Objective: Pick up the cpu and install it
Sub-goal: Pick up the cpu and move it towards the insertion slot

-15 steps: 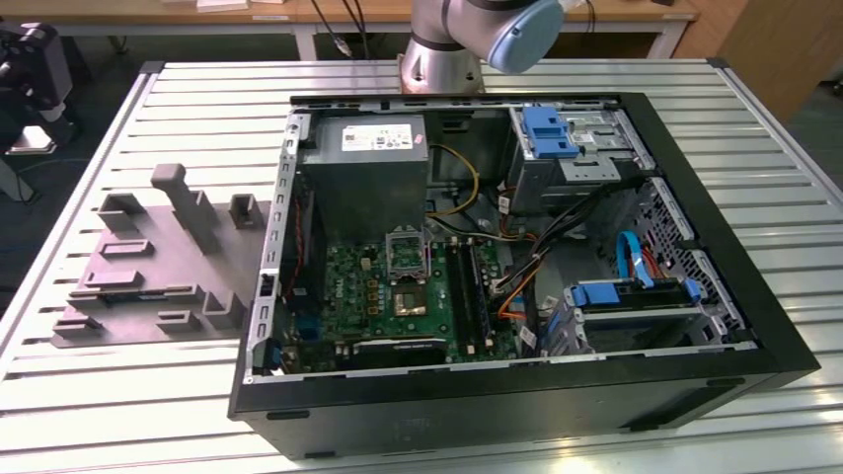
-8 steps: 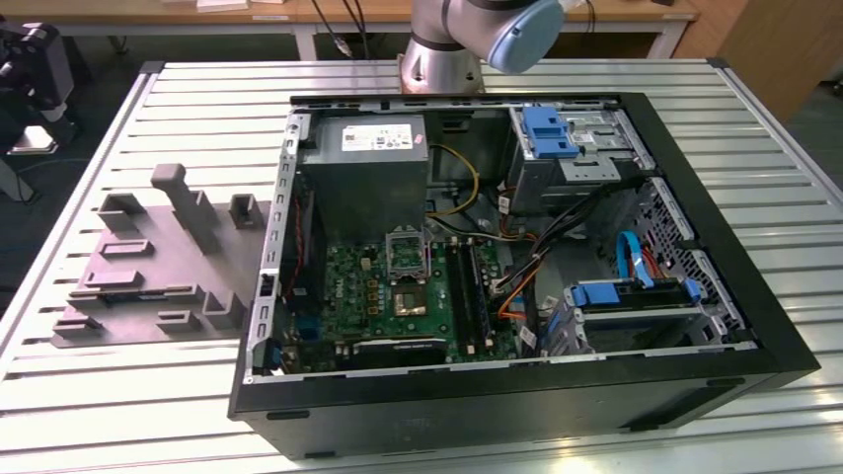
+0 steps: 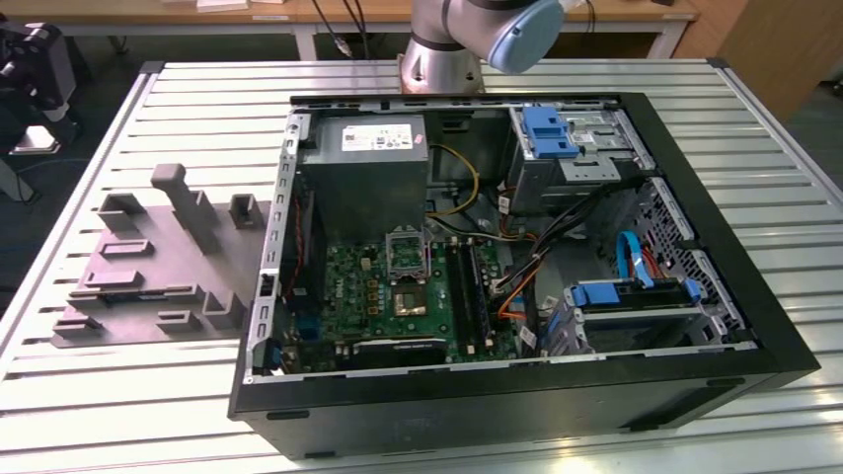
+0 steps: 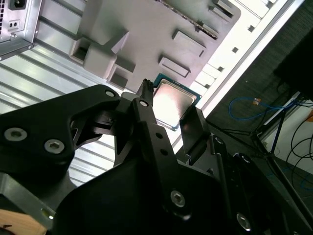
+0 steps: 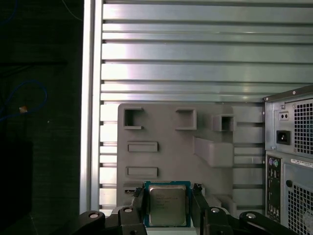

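The cpu (image 5: 167, 204), a flat square chip with a pale metal top and a dark green rim, sits between the two black fingers of my gripper (image 5: 167, 192). One finger (image 5: 138, 201) presses against each of two opposite edges. In the second wrist view the cpu (image 4: 175, 102) is again clamped in the gripper (image 4: 169, 103), well above the grey fixture plate (image 4: 146, 34). The metal-framed socket (image 3: 406, 252) lies on the green motherboard inside the open computer case (image 3: 685, 247).
The grey fixture plate (image 3: 145, 272) with raised blocks lies on the slatted aluminium table (image 3: 106, 395), at the exterior view's left of the case. The arm's base (image 3: 441, 59) stands behind the case. Cables and blue drive brackets (image 3: 633, 291) crowd the case's far side.
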`<control>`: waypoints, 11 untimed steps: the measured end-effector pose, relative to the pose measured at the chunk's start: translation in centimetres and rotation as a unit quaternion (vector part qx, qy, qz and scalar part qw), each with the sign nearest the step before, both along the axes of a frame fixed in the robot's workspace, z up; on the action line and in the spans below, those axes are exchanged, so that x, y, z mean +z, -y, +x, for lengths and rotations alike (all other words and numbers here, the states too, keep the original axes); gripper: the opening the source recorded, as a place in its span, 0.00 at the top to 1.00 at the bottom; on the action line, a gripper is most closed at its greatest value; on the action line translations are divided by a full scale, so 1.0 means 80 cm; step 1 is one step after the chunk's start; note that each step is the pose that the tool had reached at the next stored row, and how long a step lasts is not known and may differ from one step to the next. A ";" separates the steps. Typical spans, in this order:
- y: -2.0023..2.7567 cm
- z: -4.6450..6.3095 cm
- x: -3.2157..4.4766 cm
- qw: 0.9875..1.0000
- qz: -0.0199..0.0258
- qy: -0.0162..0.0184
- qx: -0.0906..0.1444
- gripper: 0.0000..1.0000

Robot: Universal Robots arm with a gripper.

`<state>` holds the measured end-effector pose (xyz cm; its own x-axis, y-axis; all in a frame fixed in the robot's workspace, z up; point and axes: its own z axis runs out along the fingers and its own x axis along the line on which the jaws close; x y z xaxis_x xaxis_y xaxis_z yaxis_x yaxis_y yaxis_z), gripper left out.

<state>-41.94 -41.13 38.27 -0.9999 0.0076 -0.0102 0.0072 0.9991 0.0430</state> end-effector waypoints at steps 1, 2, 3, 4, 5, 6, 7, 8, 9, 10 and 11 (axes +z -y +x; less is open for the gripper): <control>0.0000 0.000 0.0001 1.000 0.000 0.000 0.000 0.53; 0.0000 0.000 0.0001 1.000 0.000 0.000 0.000 0.53; 0.0000 0.001 0.0000 1.000 0.000 0.000 0.000 0.53; 0.0000 0.002 0.0000 1.000 0.000 0.000 0.000 0.53; 0.0000 0.002 0.0000 1.000 0.000 0.000 0.000 0.53; 0.0000 0.002 0.0000 1.000 0.000 0.000 0.000 0.53; 0.0000 0.002 0.0001 1.000 0.000 0.000 0.000 0.53; 0.0000 0.003 0.0001 1.000 0.000 0.000 0.000 0.53; 0.0000 0.003 0.0000 1.000 0.000 0.000 0.000 0.53; 0.0000 0.003 0.0000 1.000 0.000 0.000 0.000 0.53; 0.0000 0.003 0.0000 1.000 0.000 0.000 0.000 0.53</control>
